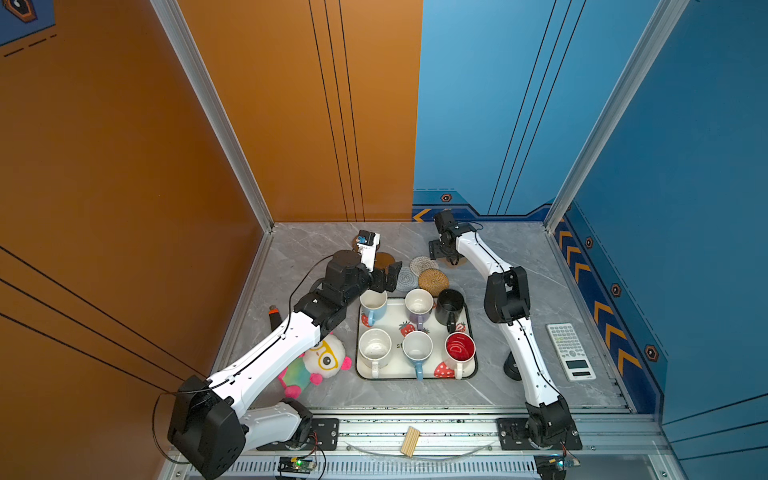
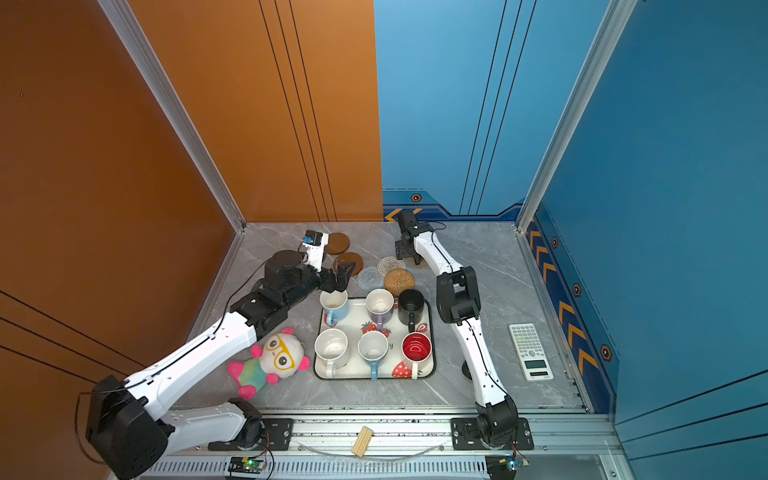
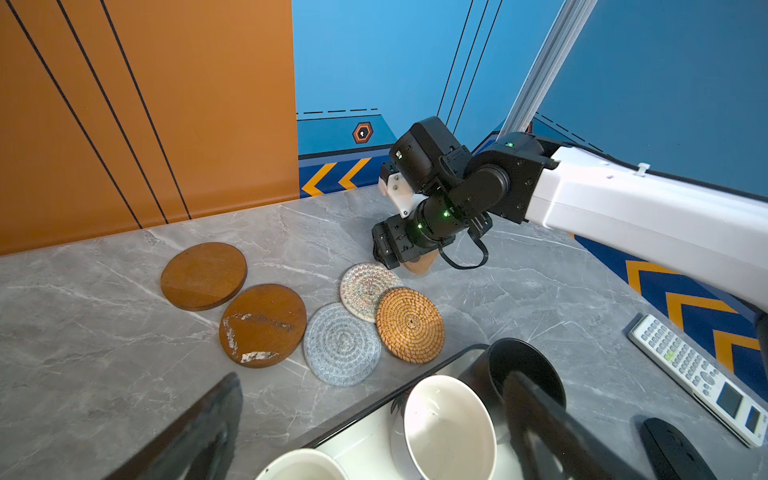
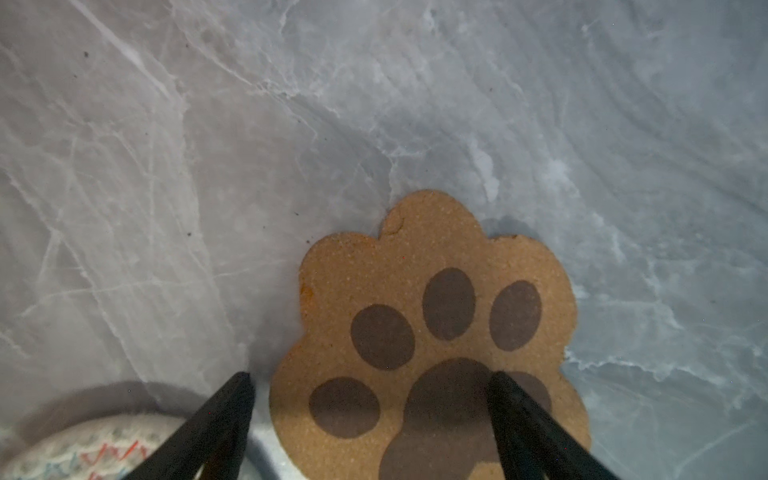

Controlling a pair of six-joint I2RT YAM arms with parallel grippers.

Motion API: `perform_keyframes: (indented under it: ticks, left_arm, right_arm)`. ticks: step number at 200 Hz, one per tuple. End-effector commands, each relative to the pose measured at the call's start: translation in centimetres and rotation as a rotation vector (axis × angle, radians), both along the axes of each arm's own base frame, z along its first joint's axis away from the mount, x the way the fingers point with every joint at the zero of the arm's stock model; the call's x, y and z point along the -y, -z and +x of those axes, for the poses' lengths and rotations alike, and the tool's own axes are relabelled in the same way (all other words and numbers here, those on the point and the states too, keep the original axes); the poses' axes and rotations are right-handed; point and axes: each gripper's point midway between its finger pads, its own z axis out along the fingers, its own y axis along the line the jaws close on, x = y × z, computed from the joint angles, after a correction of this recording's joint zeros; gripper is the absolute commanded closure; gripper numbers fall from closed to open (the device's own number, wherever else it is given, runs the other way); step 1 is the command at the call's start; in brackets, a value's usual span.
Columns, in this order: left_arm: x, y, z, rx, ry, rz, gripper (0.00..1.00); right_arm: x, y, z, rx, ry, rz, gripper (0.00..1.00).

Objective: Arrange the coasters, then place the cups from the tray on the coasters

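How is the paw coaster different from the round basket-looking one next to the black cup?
The paw coaster is paw-shaped with dark toe spots; the rattan coaster is a plain round woven spiral. The paw coaster lies apart from the others, under the open right end effector; the rattan coaster lies against the cream woven coaster and grey woven coaster. Both are tan and lie flat on the table.
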Motion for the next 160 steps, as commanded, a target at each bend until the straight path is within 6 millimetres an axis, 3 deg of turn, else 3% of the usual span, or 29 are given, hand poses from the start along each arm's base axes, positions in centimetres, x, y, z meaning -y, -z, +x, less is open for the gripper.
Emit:
perform_keyframes:
  ticks: [1,99,160]
  left_arm:
    - [0.3,-0.8,-0.7,0.034,0.025,-0.004,0.02]
    - [0.2,-1.4,-0.9,0.046,0.024,-0.016,0.01]
    - [-0.2,-3.0,-1.5,0.071,0.020,-0.031,0.01]
  right_arm:
    - [1.7,2.1,-0.9,-0.072,0.017,-0.040,0.13]
    - [5.2,2.7,-1.7,-0.145,0.126,0.061,0.25]
    - [8.0,2.6,-2.8,-0.183,0.197,0.087,0.27]
